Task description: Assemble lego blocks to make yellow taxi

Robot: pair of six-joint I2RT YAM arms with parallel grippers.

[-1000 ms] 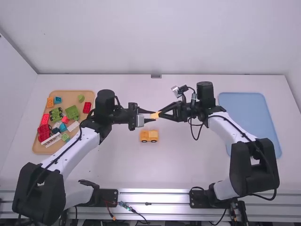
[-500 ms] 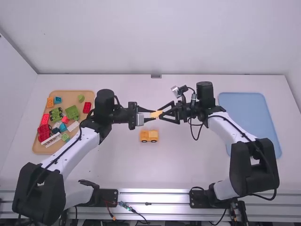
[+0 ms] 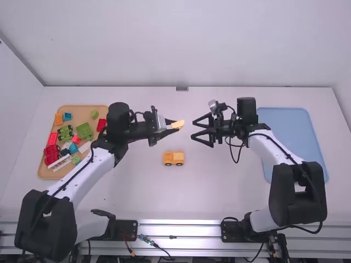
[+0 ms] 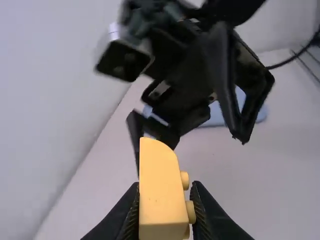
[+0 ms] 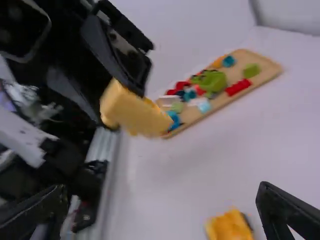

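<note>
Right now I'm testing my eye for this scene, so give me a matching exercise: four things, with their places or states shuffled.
1. yellow block
2. car
3. tan tray
4. right gripper

A. jaws open, empty
B. on the middle of the table
C. held in the left gripper
D. at the table's left side

Pairs: 1-C; 2-B; 3-D; 4-A

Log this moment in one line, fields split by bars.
left hand: shut on yellow block, raised | right hand: open, empty | yellow vehicle: on table | block: not yet on vehicle
</note>
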